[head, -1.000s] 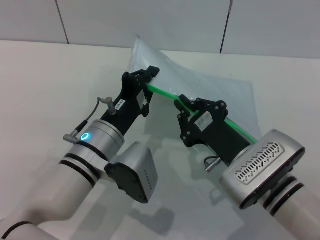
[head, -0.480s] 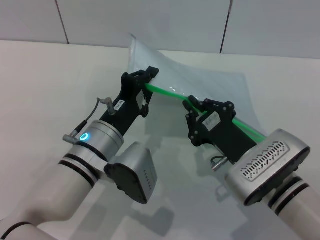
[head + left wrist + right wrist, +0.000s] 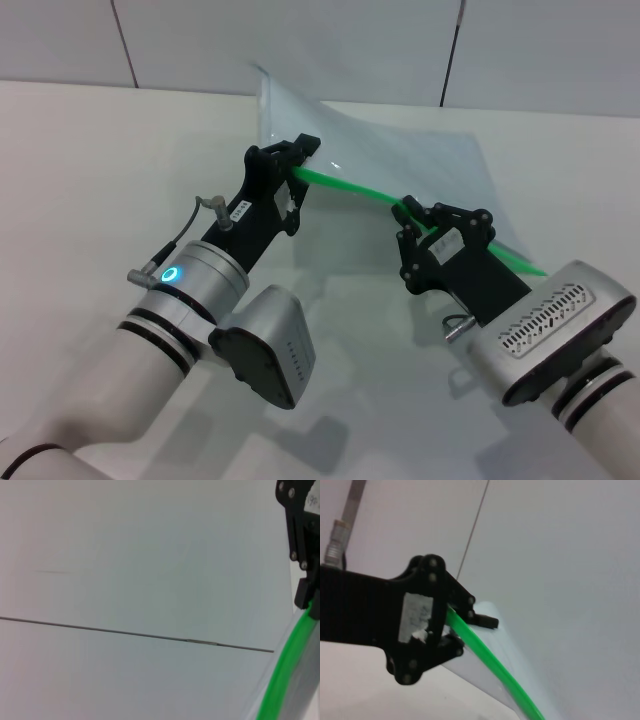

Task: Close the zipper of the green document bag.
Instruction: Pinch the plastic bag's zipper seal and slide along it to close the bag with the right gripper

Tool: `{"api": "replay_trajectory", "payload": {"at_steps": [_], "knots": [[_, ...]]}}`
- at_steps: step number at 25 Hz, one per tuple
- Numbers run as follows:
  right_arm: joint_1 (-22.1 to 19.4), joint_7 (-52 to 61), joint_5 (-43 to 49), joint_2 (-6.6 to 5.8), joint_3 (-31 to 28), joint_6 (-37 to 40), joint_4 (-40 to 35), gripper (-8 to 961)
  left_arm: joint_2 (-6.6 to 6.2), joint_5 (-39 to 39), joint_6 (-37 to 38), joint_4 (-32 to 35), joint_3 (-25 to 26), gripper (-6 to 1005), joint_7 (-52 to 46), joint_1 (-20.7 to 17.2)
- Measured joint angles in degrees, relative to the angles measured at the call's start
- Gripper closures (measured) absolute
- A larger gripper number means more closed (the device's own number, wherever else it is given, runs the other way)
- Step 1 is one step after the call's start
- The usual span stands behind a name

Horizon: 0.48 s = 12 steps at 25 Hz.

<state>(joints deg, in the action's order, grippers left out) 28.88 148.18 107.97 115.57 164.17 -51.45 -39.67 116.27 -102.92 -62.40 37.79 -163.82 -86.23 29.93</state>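
The green document bag [image 3: 400,150], translucent pale blue-grey, hangs lifted off the table between my two grippers. Its zipper [image 3: 350,187] is a bright green strip stretched along the near edge. My left gripper [image 3: 296,170] is shut on the strip's left end. My right gripper [image 3: 408,215] is shut on the strip further right; the slider is hidden inside it. In the right wrist view the left gripper [image 3: 462,627] pinches the zipper [image 3: 495,670]. In the left wrist view the zipper [image 3: 282,675] runs up to the right gripper [image 3: 306,597].
The white table [image 3: 100,150] spreads under both arms, and a grey panelled wall [image 3: 300,40] stands behind it. The bag's far corner [image 3: 262,75] sticks up toward the wall.
My right gripper has slid rightward along the green zipper, away from the left gripper. The left gripper has held its place. The bag's right part has shifted toward the wall.
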Motion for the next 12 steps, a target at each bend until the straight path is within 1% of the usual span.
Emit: {"api": "replay_trajectory", "payload": {"at_steps": [12], "knots": [[-0.4, 0.0, -2.44, 0.09, 0.01, -0.06, 1.75, 875, 0.0, 0.01, 0.05, -0.08, -0.01, 945, 0.0, -0.05]]}}
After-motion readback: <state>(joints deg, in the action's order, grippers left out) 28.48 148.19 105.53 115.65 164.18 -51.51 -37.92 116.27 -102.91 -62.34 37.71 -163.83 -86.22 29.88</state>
